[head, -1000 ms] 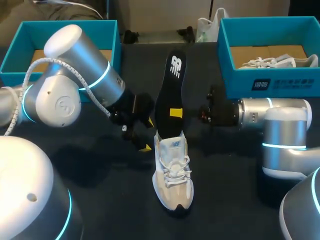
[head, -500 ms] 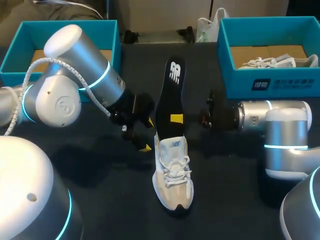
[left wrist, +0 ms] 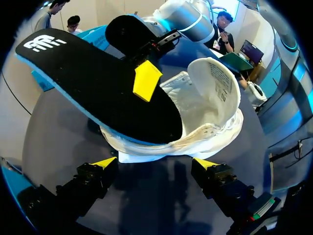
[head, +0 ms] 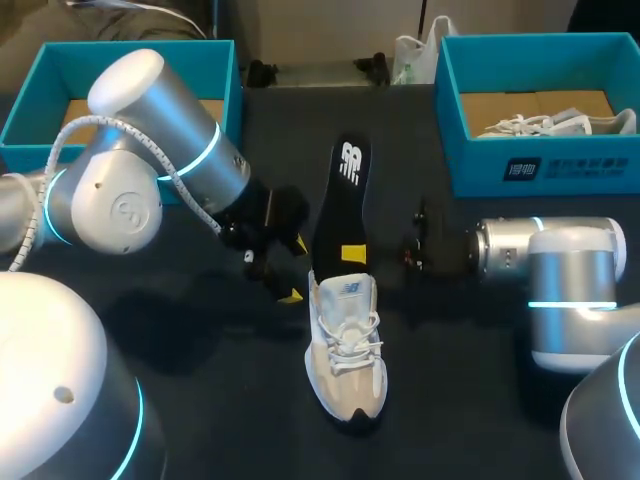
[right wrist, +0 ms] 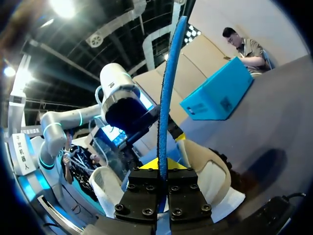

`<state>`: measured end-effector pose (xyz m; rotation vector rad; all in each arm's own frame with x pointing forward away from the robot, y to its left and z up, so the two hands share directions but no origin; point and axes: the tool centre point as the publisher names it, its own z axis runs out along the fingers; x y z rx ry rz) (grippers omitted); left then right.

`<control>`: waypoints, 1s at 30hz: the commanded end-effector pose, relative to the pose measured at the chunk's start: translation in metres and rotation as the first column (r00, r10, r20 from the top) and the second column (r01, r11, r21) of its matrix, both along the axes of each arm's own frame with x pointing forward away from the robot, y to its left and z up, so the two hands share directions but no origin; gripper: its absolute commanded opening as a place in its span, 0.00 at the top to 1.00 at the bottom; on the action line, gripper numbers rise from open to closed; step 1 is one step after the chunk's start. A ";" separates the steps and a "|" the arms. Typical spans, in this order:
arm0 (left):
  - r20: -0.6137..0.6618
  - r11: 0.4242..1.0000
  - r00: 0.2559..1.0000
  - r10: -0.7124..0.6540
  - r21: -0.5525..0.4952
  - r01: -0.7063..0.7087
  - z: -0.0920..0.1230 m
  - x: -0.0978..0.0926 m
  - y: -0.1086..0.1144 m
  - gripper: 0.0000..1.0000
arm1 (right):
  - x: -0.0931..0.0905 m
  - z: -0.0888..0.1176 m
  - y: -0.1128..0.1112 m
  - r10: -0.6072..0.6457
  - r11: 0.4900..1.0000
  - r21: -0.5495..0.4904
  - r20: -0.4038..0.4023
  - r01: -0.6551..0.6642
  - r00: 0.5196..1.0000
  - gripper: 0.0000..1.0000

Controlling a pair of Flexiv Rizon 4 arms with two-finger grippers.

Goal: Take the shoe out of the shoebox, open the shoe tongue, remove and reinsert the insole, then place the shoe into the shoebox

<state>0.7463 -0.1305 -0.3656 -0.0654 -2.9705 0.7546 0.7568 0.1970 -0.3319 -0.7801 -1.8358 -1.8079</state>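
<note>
White shoe [head: 346, 350] upright on the dark table [head: 460, 380], toe toward the robot. Black insole [head: 343, 195] slants up out of its heel opening, pinched between the fingers of the right gripper [head: 352, 255]. Left gripper [left wrist: 155, 165], fingers spread wide, sits beside the heel, clear of it.

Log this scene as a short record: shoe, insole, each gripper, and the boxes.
Shoe: white lace-up sneaker, upright on the dark table, outside both boxes.
Insole: black foam insole with blue underside, tilted, lower end inside the sneaker.
Right gripper: shut on the insole.
Left gripper: open, beside the sneaker's heel.
Boxes: teal cardboard shoebox at left; matching shoebox at right holds another white shoe.
</note>
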 end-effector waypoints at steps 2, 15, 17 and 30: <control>0.003 1.000 1.000 0.002 0.000 -0.002 -0.001 -0.001 0.000 0.00 | -0.016 -0.003 0.000 -0.020 1.000 -0.018 -0.022 0.020 1.000 1.00; 0.003 1.000 1.000 0.002 0.000 -0.002 -0.001 -0.001 0.000 0.00 | -0.036 -0.023 -0.003 0.012 0.999 -0.031 -0.127 -0.016 0.992 1.00; 0.003 1.000 1.000 0.002 0.000 -0.002 -0.001 -0.001 0.000 0.00 | -0.036 -0.023 -0.003 0.013 0.999 -0.027 -0.130 -0.017 0.991 1.00; 0.003 1.000 1.000 0.002 0.000 -0.002 -0.001 -0.001 0.000 0.00 | -0.030 -0.008 0.002 0.060 0.998 -0.002 -0.095 -0.060 0.994 0.66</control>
